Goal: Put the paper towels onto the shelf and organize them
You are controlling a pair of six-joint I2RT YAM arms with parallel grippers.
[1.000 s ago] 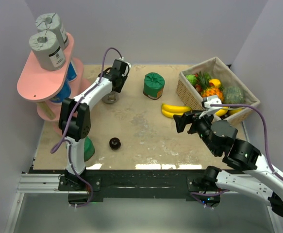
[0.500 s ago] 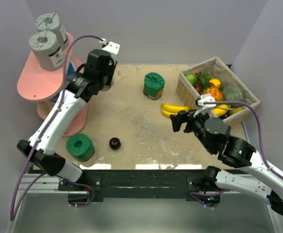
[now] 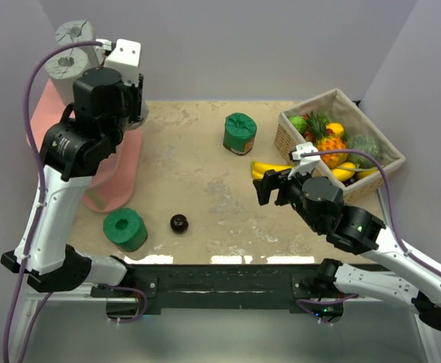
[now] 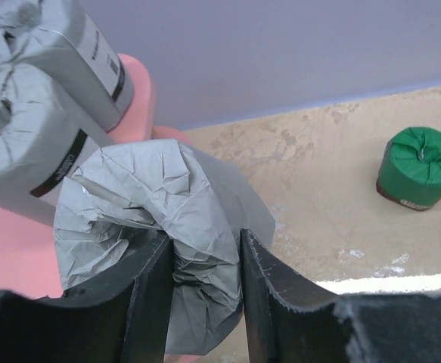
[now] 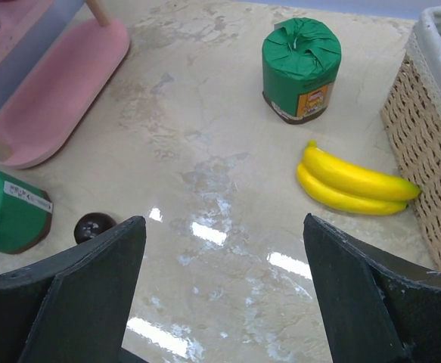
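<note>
My left gripper (image 4: 203, 257) is shut on a crumpled grey paper towel roll (image 4: 175, 219) and holds it high beside the pink shelf (image 3: 113, 181); in the top view the gripper (image 3: 131, 110) is at the shelf's right end. Two grey rolls (image 3: 76, 34) (image 3: 61, 68) stand on the top board and also show in the left wrist view (image 4: 61, 53) (image 4: 16, 128). One green roll (image 3: 240, 133) stands mid-table. Another green roll (image 3: 125, 229) lies near the front left. My right gripper (image 3: 269, 189) is open and empty above the table (image 5: 224, 227). The white-and-blue rolls are hidden behind my left arm.
A small dark ball (image 3: 178, 223) lies right of the front green roll. Yellow bananas (image 3: 269, 170) lie beside a wicker fruit basket (image 3: 292, 140) at the back right. Walls close in on the left, back and right.
My left arm has lifted the grey roll off the table and swung it up and left to the shelf. My right gripper has drifted slightly left, still open.
</note>
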